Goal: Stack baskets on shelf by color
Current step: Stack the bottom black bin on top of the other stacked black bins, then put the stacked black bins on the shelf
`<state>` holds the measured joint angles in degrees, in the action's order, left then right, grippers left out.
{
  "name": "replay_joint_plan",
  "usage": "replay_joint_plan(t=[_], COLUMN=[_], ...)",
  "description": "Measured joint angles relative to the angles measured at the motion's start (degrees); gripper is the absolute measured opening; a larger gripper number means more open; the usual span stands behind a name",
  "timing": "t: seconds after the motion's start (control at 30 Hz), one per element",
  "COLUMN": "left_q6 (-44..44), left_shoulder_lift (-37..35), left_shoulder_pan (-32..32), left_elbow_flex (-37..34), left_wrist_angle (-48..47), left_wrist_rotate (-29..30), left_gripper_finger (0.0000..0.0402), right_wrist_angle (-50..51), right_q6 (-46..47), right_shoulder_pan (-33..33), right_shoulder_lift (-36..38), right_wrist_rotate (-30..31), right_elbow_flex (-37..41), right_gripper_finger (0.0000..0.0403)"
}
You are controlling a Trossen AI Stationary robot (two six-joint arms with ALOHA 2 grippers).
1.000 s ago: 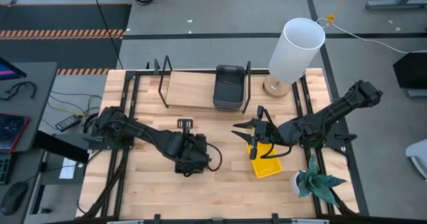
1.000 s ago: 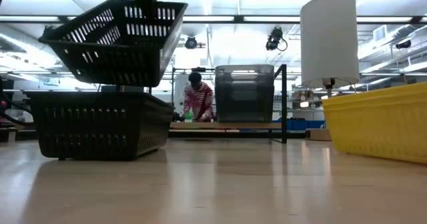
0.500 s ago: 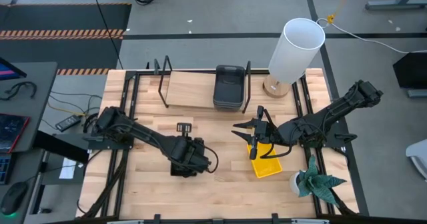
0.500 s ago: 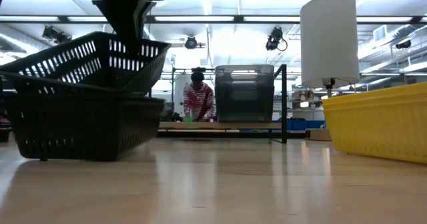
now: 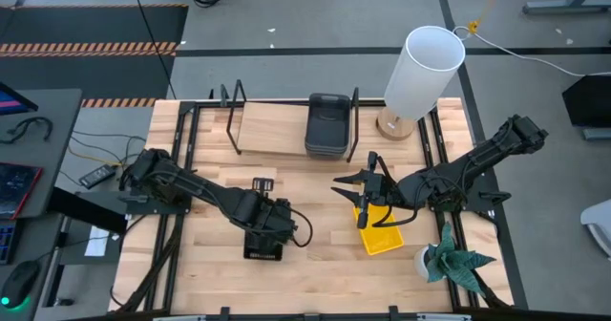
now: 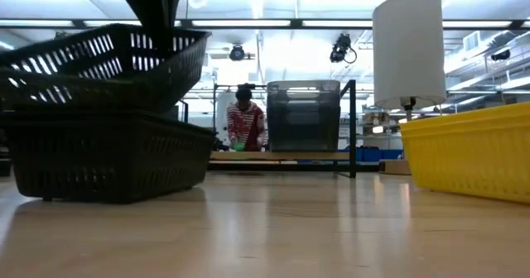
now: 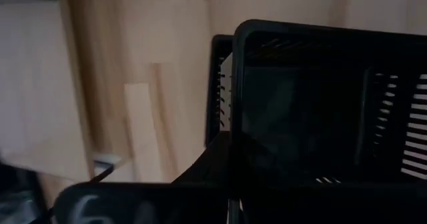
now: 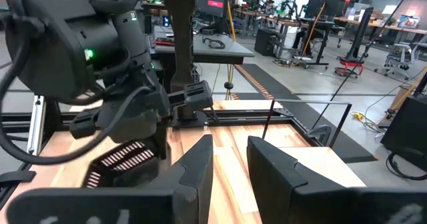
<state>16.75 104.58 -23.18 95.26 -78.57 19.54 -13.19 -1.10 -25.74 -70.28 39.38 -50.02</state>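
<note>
My left gripper (image 5: 268, 223) (image 6: 157, 1) is shut on a black mesh basket (image 6: 108, 63), held slightly tilted over a second black basket (image 6: 108, 155) that stands on the table. The upper basket's underside is down at the lower one's rim. My right gripper (image 5: 348, 183) (image 8: 230, 163) hangs open and level above the yellow basket (image 5: 383, 235) (image 6: 472, 150), with nothing between its fingers. Dark grey baskets (image 5: 327, 125) (image 6: 303, 114) are stacked at the right end of the shelf (image 5: 272, 130). My left gripper grips the upper black basket by the top rim of one wall (image 7: 235, 127), coming steeply from above. The basket hangs below the fingers, a little tilted, its underside at the lower basket's rim (image 6: 99, 117). The gripper's own body hides the fingertips.
A tall white lamp (image 5: 423, 73) (image 6: 407, 50) stands at the back right beside the shelf. A small potted plant (image 5: 449, 261) sits at the front right. A person (image 6: 246, 122) is in the room behind the table. Bare tabletop lies along the near edge.
My left gripper has gone down and toward the table's near edge with the black basket. The basket was steeply tilted and well above the lower one; now it is nearly level and down at its rim. The lower basket has shifted a little on the table.
</note>
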Motion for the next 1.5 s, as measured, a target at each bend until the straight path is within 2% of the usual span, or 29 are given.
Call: replay_joint_plan(t=[0.17, 0.5, 0.63, 0.73, 0.87, 1.17, 1.4, 1.5], left_q6=[-1.7, -8.8, -9.9, -8.8, -8.1, -7.2, 2.6, 5.9], left_shoulder_lift=[-0.1, -0.1, -0.1, -0.1, -0.1, -0.1, -0.4, -0.4], left_shoulder_pan=[0.2, 0.6, 0.6, 0.6, 0.6, 0.2, -5.5, -9.6], left_elbow_flex=[-0.8, -8.1, -9.2, -9.9, -9.9, -9.6, -7.4, -7.4], left_wrist_angle=[1.5, 9.9, 11.8, 12.7, 13.3, 12.5, 17.6, 21.5], left_wrist_rotate=[-2.5, -7.8, -10.0, -9.6, -8.2, -6.6, -19.6, -20.2], left_gripper_finger=[0.0017, 0.0020, 0.0021, 0.0023, 0.0049, 0.0145, 0.0178, 0.0178], right_wrist_angle=[0.0, 0.0, 0.0, 0.0, 0.0, 0.0, 0.0, 0.0], right_q6=[0.0, 0.0, -0.1, -0.1, -0.1, -0.1, -0.1, -0.1], right_shoulder_pan=[0.0, 0.0, 0.0, 0.0, 0.0, 0.0, 0.0, 0.0], right_shoulder_lift=[0.0, 0.0, 0.0, 0.0, 0.0, 0.0, 0.0, 0.0], right_wrist_rotate=[0.0, 0.0, 0.0, 0.0, 0.0, 0.0, 0.0, 0.0], right_elbow_flex=[0.0, 0.0, 0.0, 0.0, 0.0, 0.0, 0.0, 0.0], right_gripper_finger=[0.0098, 0.0098, 0.0098, 0.0098, 0.0098, 0.0098, 0.0098, 0.0098])
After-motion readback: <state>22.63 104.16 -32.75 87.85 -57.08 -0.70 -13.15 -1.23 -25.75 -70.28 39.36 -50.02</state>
